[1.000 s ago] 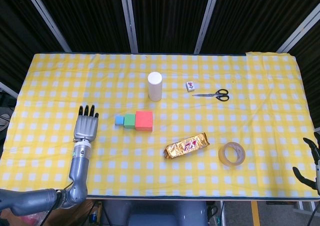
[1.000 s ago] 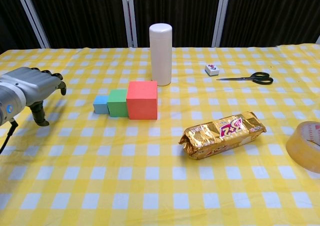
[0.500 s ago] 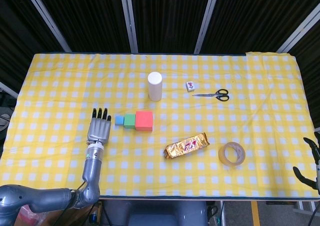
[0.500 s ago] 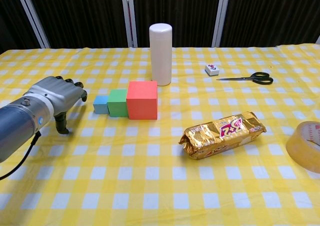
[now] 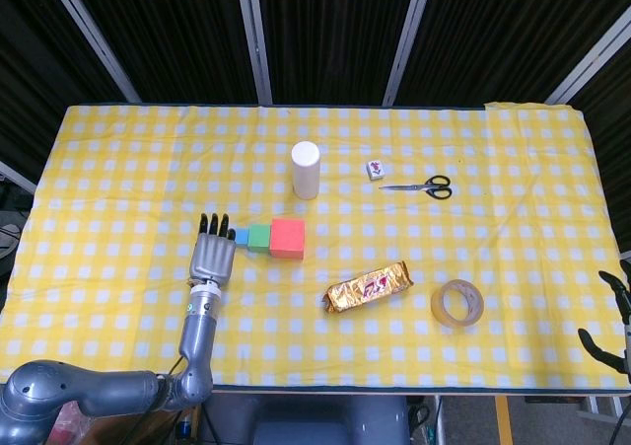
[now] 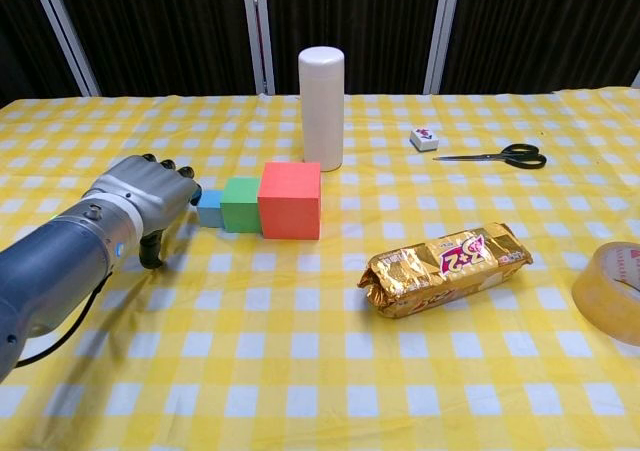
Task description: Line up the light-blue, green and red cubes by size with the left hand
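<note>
Taking the tall white cylinder point(image 5: 306, 169) as landmark: the three cubes sit in a touching row just in front of it and slightly to its left. The red cube point(image 5: 288, 238) is largest and nearest the cylinder's line, the green cube point(image 5: 259, 236) is next, and the light-blue cube point(image 5: 240, 235) is smallest, at the far left end. By size the order already looks right, so the step in hand appears to be squaring the row by nudging from the small end.

To do that well, the push should run straight along the row, low on the light-blue cube's outer face, slow enough that the cubes slide together rather than skew or ride up. The red cube seems a little turned against the others in the chest view, so a gentle press is safer than a shove.

The left hand point(image 6: 148, 189) lies low over the cloth, left of and in front of the cylinder, palm down, fingers spread slightly and extended, holding nothing. Its fingertips point(image 5: 216, 222) reach the light-blue cube's outer side; true contact cannot be confirmed. The right hand point(image 5: 616, 322) hovers far right of the cylinder at the table's edge, empty, its fingers apart.
</note>
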You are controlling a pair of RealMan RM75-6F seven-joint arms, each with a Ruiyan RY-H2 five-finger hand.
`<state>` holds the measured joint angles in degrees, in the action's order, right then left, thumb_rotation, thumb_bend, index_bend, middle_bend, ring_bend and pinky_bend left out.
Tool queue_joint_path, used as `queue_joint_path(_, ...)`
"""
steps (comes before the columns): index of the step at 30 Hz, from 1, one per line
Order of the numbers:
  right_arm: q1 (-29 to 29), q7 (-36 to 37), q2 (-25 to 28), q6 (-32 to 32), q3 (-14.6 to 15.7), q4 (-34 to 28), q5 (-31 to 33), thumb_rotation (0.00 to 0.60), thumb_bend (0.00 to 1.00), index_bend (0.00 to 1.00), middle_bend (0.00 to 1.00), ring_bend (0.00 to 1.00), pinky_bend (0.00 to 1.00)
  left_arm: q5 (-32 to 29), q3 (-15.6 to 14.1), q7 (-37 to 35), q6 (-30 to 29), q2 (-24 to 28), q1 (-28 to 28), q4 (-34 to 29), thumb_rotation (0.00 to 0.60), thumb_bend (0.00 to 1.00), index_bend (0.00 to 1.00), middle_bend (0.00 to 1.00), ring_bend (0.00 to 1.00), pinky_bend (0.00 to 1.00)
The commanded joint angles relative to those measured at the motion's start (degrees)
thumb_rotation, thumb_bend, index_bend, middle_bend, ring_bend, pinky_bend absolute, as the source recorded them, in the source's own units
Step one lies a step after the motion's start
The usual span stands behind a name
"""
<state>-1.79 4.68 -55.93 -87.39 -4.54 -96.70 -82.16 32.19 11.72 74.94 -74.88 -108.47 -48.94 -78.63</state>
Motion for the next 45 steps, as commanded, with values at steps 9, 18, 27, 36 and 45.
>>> queue_joint_path(9,-0.22,1.23,0.43,-0.12,0.04,0.16,0.02,0.600,0.32,0.16,0.00,0.02,0.00,0.93,-0.68,0.92,-2.16,0.26,0.09,-1.41,0.600,0.23,0.19,0.00,0.00,0.00)
queue_joint_path(18,-0.24,1.24,0.44,-0.11,0.15,0.15,-0.12,0.600,0.32,0.16,0.00,0.02,0.00,2.73,-1.83,0.16,-4.75,5.14,1.98,-6.36,0.600,0.23,0.20,0.00,0.00,0.00)
queue_joint_path(27,-0.50,0.56,0.39,-0.62,0.41,-0.36,-0.59,0.600,0.32,0.16,0.00,0.02,0.00,13.48,-6.78,-15.75,-6.44,13.82,9.51,-10.16,0.600,0.23,0.15,0.00,0.00,0.00)
queue_joint_path(36,-0.72,-0.61,0.20,-1.09,0.51,-0.77,-0.69,0.600,0.32,0.16,0.00,0.02,0.00,31.69,-15.12,-41.79,-10.79,18.62,20.15,-3.83,0.600,0.23,0.10,0.00,0.00,0.00)
queue_joint_path(45,-0.78,-2.48,-0.11,-1.56,0.49,-1.31,-0.83,0.600,0.32,0.16,0.00,0.02,0.00,37.61,-16.41,-50.62,-14.87,20.08,26.71,-0.21,0.600,0.24,0.09,0.00,0.00,0.00)
